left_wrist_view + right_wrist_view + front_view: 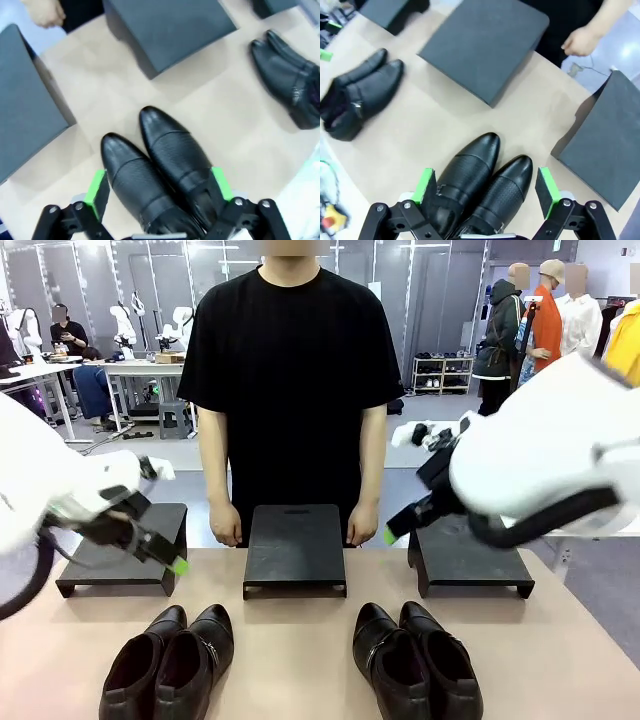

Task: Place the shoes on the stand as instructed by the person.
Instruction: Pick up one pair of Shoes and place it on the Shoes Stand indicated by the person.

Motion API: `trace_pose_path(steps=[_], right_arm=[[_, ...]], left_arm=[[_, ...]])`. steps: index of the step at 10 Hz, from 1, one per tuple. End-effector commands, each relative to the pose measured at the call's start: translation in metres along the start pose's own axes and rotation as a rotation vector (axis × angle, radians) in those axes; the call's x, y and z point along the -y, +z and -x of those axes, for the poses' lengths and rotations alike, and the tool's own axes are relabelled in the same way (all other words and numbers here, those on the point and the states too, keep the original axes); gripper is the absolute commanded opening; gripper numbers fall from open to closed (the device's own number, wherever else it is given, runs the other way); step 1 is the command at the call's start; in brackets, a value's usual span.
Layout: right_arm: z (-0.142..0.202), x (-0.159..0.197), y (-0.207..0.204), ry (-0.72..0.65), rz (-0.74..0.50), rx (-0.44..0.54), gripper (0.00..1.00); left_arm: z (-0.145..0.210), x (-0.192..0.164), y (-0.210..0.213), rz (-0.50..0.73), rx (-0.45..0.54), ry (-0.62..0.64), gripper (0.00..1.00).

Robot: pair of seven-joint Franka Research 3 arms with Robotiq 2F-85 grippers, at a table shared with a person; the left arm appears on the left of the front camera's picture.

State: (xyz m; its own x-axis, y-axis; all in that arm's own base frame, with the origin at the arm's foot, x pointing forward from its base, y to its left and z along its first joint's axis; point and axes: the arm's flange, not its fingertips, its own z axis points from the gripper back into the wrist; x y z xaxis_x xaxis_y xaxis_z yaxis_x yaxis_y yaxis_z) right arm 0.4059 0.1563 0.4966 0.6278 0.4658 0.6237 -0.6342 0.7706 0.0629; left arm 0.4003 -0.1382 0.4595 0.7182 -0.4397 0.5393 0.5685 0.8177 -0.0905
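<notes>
Two pairs of glossy black shoes sit side by side at the near side of the table, the left pair [170, 665] and the right pair [415, 660]. My left gripper [168, 558] hovers open over the left pair [155, 175], touching nothing. In the same way my right gripper [398, 530] hangs open above the right pair [482, 182], its pads spread wide. Three black stands line the far side: left [125, 550], middle [295, 545], right [468, 558]. The person [290, 370] stands behind the middle stand, both hands lowered at the table's edge.
The person's hands [226, 530] [362, 530] flank the middle stand [170, 30] [485, 45]. Bare tabletop [295, 640] lies between the two pairs and between the shoes and the stands. Beyond the table are other desks and a shoe rack.
</notes>
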Motion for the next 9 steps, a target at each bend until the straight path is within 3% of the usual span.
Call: trace_pose_path(steps=[1,4,5,6,7,9], right_arm=[[0.004,0.033,0.042,-0.089,-0.21,0.021,1.0],[0.045,0.099,0.123,-0.336,-0.474,0.126,1.0],[0.071,0.121,0.151,-0.379,-0.56,0.228,1.0],[0.098,0.134,0.169,-0.426,-0.579,0.261,1.0],[0.125,0.146,0.183,-0.509,-0.579,0.27,1.0],[0.189,0.174,0.219,-0.69,-0.52,0.378,1.0]], left_arm=[[-0.002,-0.026,0.053,0.163,0.027,0.046,1.0],[0.029,-0.08,0.133,0.524,0.129,0.233,1.0],[0.053,-0.103,0.163,0.637,0.262,0.294,1.0],[0.076,-0.119,0.183,0.675,0.379,0.323,1.0],[0.104,-0.134,0.196,0.676,0.437,0.37,1.0],[0.165,-0.164,0.215,0.625,0.55,0.529,1.0]])
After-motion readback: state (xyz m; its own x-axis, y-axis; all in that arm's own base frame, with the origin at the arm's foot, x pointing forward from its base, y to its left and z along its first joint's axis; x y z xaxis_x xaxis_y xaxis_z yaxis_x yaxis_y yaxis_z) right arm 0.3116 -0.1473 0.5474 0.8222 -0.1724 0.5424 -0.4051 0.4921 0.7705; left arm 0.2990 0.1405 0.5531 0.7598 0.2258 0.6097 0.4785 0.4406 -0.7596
